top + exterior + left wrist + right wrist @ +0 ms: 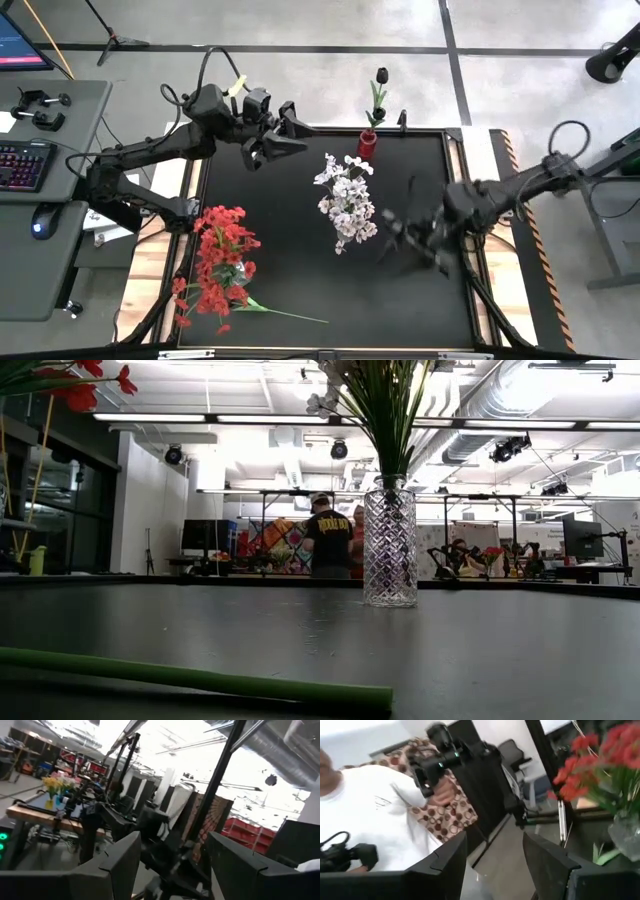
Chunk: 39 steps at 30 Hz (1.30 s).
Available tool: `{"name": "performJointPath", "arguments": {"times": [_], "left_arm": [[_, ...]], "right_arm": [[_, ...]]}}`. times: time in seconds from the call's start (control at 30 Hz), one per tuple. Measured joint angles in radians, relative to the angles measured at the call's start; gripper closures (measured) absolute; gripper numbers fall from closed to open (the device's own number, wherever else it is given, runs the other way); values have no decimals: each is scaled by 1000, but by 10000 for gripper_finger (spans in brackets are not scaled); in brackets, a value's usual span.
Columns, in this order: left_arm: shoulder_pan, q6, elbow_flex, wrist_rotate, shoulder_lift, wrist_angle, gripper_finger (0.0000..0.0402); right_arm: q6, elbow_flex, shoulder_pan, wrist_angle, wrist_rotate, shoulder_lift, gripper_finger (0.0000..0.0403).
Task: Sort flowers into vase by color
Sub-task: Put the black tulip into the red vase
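Note:
White flowers [345,195] stand in a clear cut-glass vase [390,545] mid-table. Red flowers [220,258] fill the table's left near part, and the right wrist view shows them in a glass vase [626,836]. One long green stem [290,313] lies flat on the table near its near edge. A dark bloom [382,75] stands in a small red vase [367,142] at the far edge. My left gripper [288,135] is raised over the far left part, open and empty [172,840]. My right gripper [400,240] hovers right of the white flowers, open and empty [495,840].
A desk with a keyboard [22,163] and a mouse [40,222] stands beyond the table's left side. A person in a white shirt [375,815] shows in the right wrist view, and people [330,540] stand in the room behind. Bare black tabletop [290,210] lies between the two bunches.

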Motion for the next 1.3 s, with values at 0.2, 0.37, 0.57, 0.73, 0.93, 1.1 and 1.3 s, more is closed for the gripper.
{"name": "performJointPath", "arguments": {"times": [0.2, 0.37, 0.57, 0.73, 0.93, 1.1, 1.3], "left_arm": [[-16, -3, 0, 9, -4, 2, 185], [-13, 21, -1, 60, -30, 0, 185], [-5, 69, -1, 70, -82, 0, 185], [-5, 91, -1, 69, -110, -4, 185], [-5, 83, -1, 66, -113, -8, 185], [-5, 84, -1, 65, -113, -38, 185], [-5, 74, -1, 59, -113, -63, 185]], "right_arm": [[65, 0, 255, 1, 395, 129, 219], [217, 17, 338, 6, 595, 321, 219], [289, 192, 344, -17, 598, 633, 219], [263, 456, 325, -235, 591, 872, 219], [135, 783, 274, -475, 663, 1110, 219], [17, 987, 221, -495, 694, 1264, 219], [-104, 1137, 164, -465, 694, 1408, 219]]}}
